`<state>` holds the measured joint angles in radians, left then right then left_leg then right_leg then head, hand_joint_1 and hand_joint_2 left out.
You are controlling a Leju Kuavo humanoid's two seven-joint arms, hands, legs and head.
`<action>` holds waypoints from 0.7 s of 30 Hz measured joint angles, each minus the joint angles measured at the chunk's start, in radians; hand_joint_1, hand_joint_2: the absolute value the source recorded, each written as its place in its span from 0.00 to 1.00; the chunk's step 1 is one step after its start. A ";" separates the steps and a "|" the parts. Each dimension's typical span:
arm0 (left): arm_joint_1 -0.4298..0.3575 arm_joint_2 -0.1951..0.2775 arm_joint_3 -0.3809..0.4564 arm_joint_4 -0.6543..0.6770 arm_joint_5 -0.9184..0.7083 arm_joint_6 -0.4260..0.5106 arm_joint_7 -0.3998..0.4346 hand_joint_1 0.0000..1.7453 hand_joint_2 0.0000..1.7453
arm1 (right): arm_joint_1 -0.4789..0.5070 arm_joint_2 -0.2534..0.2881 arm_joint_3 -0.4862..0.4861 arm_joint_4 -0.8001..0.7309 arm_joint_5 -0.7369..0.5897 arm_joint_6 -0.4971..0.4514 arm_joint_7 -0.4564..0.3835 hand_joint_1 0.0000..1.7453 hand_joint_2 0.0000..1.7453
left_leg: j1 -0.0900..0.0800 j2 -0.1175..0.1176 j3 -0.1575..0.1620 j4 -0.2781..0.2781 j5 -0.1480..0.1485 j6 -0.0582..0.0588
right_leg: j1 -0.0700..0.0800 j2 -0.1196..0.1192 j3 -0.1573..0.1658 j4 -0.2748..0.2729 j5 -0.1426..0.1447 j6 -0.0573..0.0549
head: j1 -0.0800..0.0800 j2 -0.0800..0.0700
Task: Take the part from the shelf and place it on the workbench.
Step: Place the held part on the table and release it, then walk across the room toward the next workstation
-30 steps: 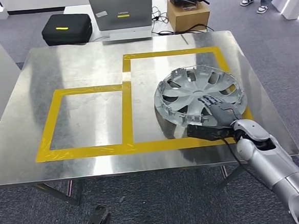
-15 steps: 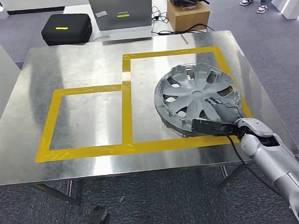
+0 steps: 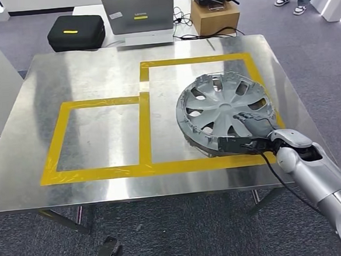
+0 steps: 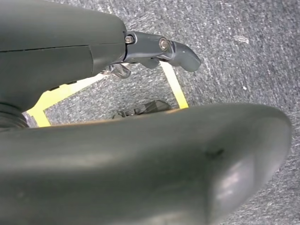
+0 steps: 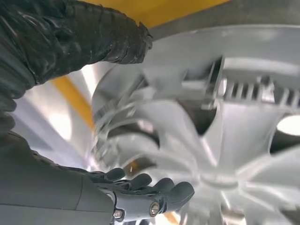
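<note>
The part, a silver hubcap, lies flat on the steel workbench, inside the right yellow-taped square. My right hand reaches over the hubcap's near rim, fingers stretched out over its face and the thumb held well apart from them, with no firm grip showing. My left hand hangs low beside the bench, over the carpet; its fingers are straight and it holds nothing.
A second yellow-taped square marks the bench's left half. Behind the bench are a black case, a laptop and a cardboard box with a router on top. A person's feet stand at the far right.
The hubcap, tilted up on its near edge a second ago, has been lowered flat onto the bench. My right wrist has moved slightly to the right. The left hand has sunk a little.
</note>
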<state>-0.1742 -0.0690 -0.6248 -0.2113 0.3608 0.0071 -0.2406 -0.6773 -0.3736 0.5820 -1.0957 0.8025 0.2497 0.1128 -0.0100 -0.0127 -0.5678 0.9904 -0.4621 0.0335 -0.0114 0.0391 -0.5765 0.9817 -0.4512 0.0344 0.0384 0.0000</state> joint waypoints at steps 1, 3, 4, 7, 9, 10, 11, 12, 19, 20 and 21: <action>0.002 0.000 0.005 0.000 0.001 0.002 -0.001 0.00 0.00 | 0.001 -0.012 0.006 -0.029 -0.002 0.005 0.011 0.00 1.00 | 0.000 0.000 0.000 0.000 0.000 0.000 | 0.000 0.000 0.000 0.000 0.000 0.000 | 0.000 0.000; 0.006 0.001 0.012 0.000 0.004 0.005 -0.004 0.00 0.00 | 0.009 -0.039 0.016 -0.089 -0.005 0.016 0.034 0.00 1.00 | 0.000 0.000 0.000 0.000 0.000 0.000 | 0.000 0.000 0.000 0.000 0.000 0.000 | 0.000 0.000; 0.008 0.002 0.016 0.000 0.005 0.007 -0.007 0.00 0.00 | 0.017 -0.057 0.021 -0.123 -0.007 0.020 0.046 0.00 1.00 | 0.000 -0.001 0.000 0.000 0.000 0.000 | 0.000 -0.001 -0.001 0.000 0.000 0.000 | 0.000 0.000; 0.017 0.004 0.031 0.000 0.014 0.012 -0.016 0.00 0.00 | 0.057 -0.120 0.027 -0.233 -0.017 0.022 0.077 0.00 1.00 | 0.000 -0.002 -0.001 0.000 0.000 0.000 | 0.000 -0.003 -0.001 0.000 -0.001 0.000 | 0.000 0.000; 0.022 0.005 0.038 0.000 0.016 0.013 -0.019 0.00 0.00 | 0.085 -0.158 0.027 -0.294 -0.020 0.021 0.091 0.00 1.00 | 0.000 -0.002 -0.002 0.000 0.000 0.000 | 0.000 -0.003 -0.001 0.000 -0.001 0.000 | 0.000 0.000; 0.024 0.006 0.040 0.000 0.016 0.013 -0.020 0.00 0.00 | 0.096 -0.174 0.027 -0.318 -0.021 0.021 0.094 0.00 1.00 | 0.000 -0.002 -0.002 0.000 0.000 0.000 | 0.000 -0.003 -0.001 0.000 -0.001 0.000 | 0.000 0.000; 0.025 0.006 0.042 0.000 0.016 0.013 -0.020 0.00 0.00 | 0.105 -0.186 0.027 -0.338 -0.021 0.021 0.096 0.00 1.00 | 0.000 -0.002 -0.002 0.000 0.000 0.000 | 0.000 -0.002 -0.001 0.000 -0.001 0.000 | 0.000 0.000; 0.025 0.007 0.045 0.000 0.016 0.013 -0.020 0.00 0.00 | 0.113 -0.196 0.027 -0.355 -0.022 0.021 0.098 0.00 1.00 | 0.000 -0.002 -0.002 0.000 0.000 0.000 | 0.000 -0.002 -0.001 -0.001 -0.001 0.000 | 0.000 0.000; 0.025 0.007 0.058 0.000 0.015 0.013 -0.020 0.00 0.00 | 0.134 -0.228 0.027 -0.415 -0.022 0.021 0.102 0.00 1.00 | 0.000 -0.002 -0.001 0.000 0.000 0.000 | 0.000 -0.002 -0.001 0.000 -0.001 0.000 | 0.000 0.000; 0.025 0.007 0.058 0.000 0.015 0.013 -0.020 0.00 0.00 | 0.136 -0.230 0.027 -0.420 -0.022 0.021 0.102 0.00 1.00 | 0.000 -0.002 -0.001 0.000 0.000 0.000 | 0.000 -0.002 -0.001 0.000 -0.001 0.000 | 0.000 0.000; 0.025 0.007 0.058 0.000 0.015 0.013 -0.020 0.00 0.00 | 0.137 -0.232 0.027 -0.423 -0.022 0.021 0.102 0.00 1.00 | 0.000 -0.002 -0.001 0.000 0.000 0.000 | 0.000 -0.002 -0.001 0.000 -0.001 0.000 | 0.000 0.000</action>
<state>-0.1489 -0.0619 -0.5665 -0.2112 0.3761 0.0202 -0.2609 -0.5398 -0.6053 0.6092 -1.5189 0.7805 0.2708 0.2147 -0.0100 -0.0149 -0.5692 0.9906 -0.4623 0.0338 -0.0114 0.0366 -0.5771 0.9815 -0.4520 0.0345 0.0383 0.0000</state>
